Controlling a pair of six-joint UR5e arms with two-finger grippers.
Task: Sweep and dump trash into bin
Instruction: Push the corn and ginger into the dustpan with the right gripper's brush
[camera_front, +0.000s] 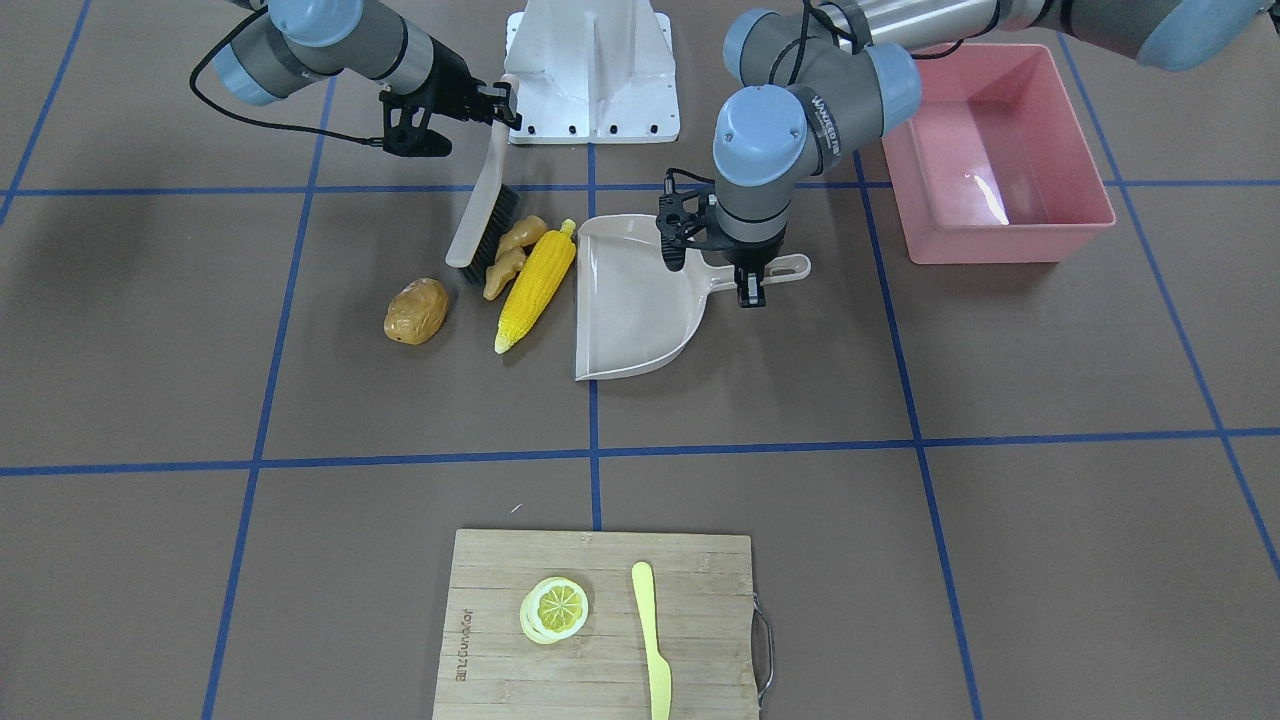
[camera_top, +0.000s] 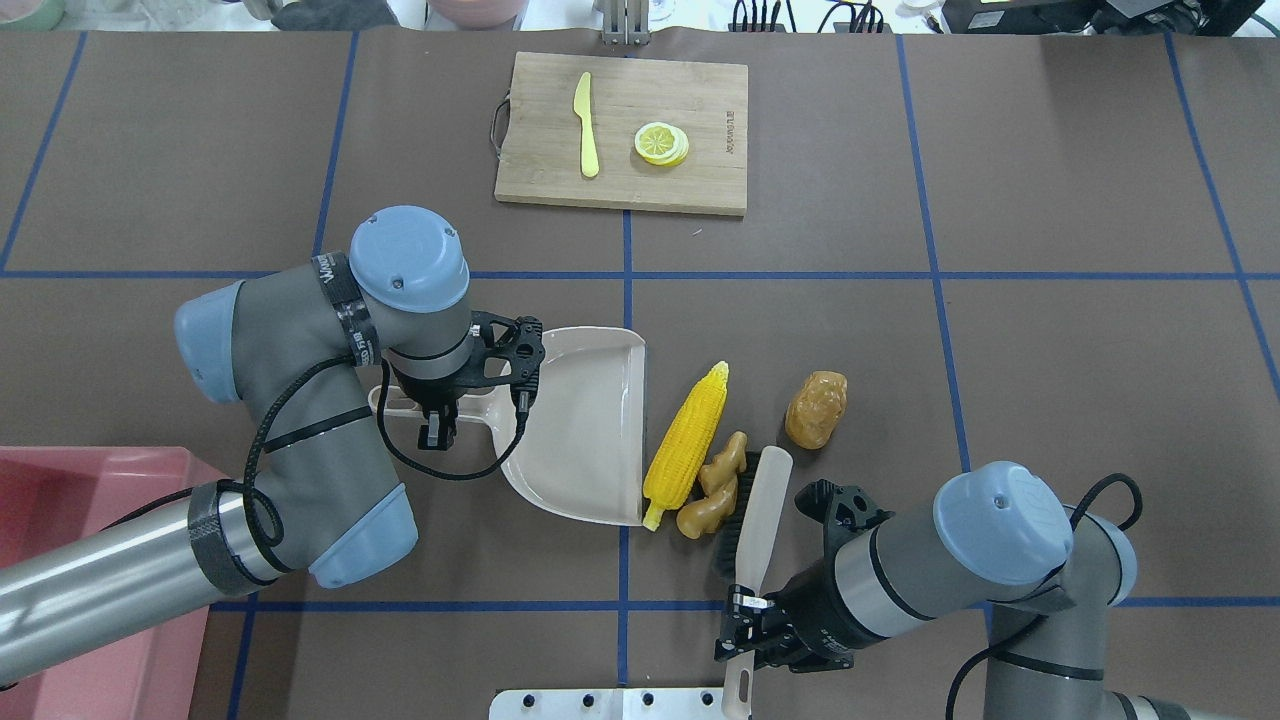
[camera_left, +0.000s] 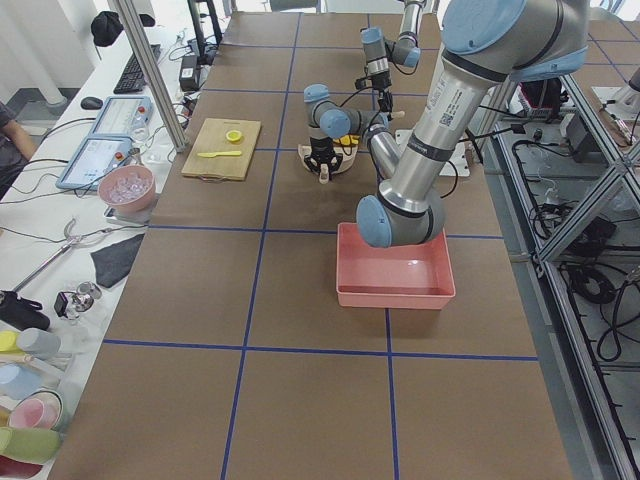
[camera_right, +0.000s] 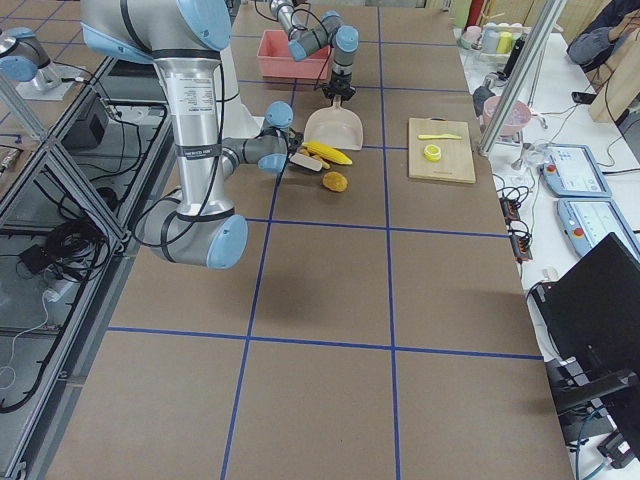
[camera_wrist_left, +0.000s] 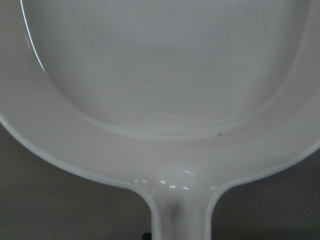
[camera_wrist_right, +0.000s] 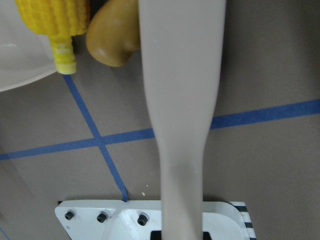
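Gripping the brush (camera_top: 762, 510) handle, right gripper (camera_top: 745, 610) is clamped tight. Bristles touch ginger root (camera_top: 715, 490), beside corn cob (camera_top: 688, 445) at dustpan (camera_top: 585, 420) lip. potato (camera_top: 816, 408) sits apart. left gripper (camera_top: 435, 430) pinches the dustpan handle. bin (camera_front: 1010, 240) stands on robot's left.

Left arm (camera_top: 300, 470), right arm (camera_top: 985, 545): silver tubes, grey joints, pale blue round caps. Left gripper (camera_top: 435, 435), right gripper (camera_top: 745, 608) black, black cables (camera_top: 440, 470) looping at wrists. White lettering (camera_front: 826, 120) on left wrist joint. White base plate (camera_top: 600, 705), dark screws (camera_top: 531, 701).
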